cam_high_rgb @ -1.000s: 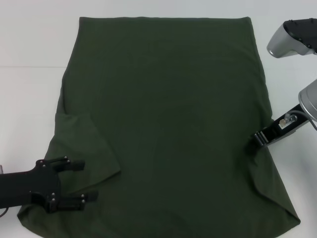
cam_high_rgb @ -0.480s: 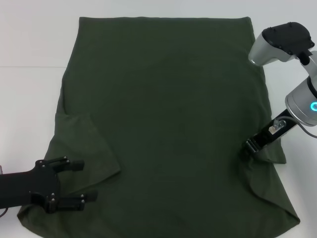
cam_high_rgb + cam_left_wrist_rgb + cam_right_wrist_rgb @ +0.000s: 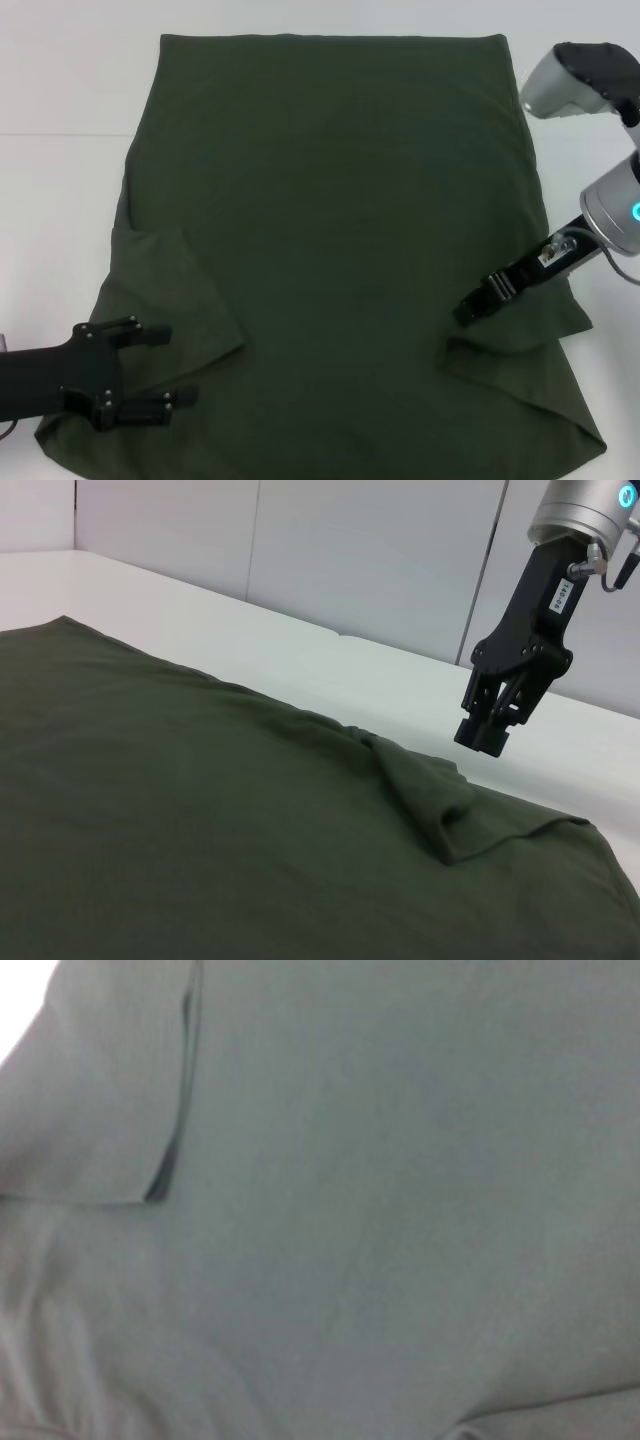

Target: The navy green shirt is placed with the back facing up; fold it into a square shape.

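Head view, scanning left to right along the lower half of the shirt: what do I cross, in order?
Left gripper → folded-in left sleeve → flat shirt body → right gripper → folded-in right sleeve → table.

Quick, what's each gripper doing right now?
Left gripper: open, over the folded left sleeve, holding nothing.
Right gripper: partly open, above the shirt, holding nothing.

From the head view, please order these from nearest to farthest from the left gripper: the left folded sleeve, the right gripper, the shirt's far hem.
1. Left folded sleeve, beside the left gripper.
2. Right gripper, across the navy green shirt.
3. Far hem, at the far edge.
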Controlling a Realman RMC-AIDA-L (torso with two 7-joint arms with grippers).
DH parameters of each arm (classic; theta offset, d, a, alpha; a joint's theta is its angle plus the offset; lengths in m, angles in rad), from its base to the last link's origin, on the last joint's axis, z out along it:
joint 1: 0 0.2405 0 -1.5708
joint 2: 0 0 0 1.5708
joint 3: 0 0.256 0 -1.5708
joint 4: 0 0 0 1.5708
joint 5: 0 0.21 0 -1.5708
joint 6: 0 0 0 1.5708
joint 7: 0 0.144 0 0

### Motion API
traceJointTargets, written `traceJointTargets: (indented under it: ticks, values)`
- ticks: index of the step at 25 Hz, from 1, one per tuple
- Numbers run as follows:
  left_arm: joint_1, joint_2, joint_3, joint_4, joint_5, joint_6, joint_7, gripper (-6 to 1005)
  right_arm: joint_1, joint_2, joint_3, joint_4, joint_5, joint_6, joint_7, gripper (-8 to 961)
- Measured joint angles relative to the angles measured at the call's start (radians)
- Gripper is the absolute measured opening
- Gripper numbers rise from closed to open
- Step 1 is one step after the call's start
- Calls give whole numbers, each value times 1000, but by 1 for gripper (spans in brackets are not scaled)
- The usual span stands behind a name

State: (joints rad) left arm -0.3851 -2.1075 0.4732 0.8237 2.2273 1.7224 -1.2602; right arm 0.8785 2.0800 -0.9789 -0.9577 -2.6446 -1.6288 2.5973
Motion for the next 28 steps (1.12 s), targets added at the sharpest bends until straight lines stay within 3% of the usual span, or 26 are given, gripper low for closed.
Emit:
traceJointTargets:
  ticks: [6, 11, 16, 20, 26, 28]
  values:
    - [1, 0, -2, -2, -5, 0, 0, 888, -56, -30, 158, 96, 156, 0, -78, 392]
    - [1, 0, -11, -3, -8, 0, -2, 888, -202, -72, 298, 180, 415, -32, -183, 523]
    - [-3, -1, -31, -4, -9, 7, -4, 888, -373, -115, 435, 380, 685, -83, -371, 634]
    - [-5, -3, -43, -5, -9, 8, -4, 888, -476, -120, 504, 468, 772, -97, -471, 635]
    - [-12, -10, -47, -7, -9, 7, 0, 887, -553, -113, 554, 533, 779, -68, -487, 816]
    - [-14, -12, -47, -7, -11, 7, -1, 887, -565, -111, 560, 562, 777, -34, -474, 950]
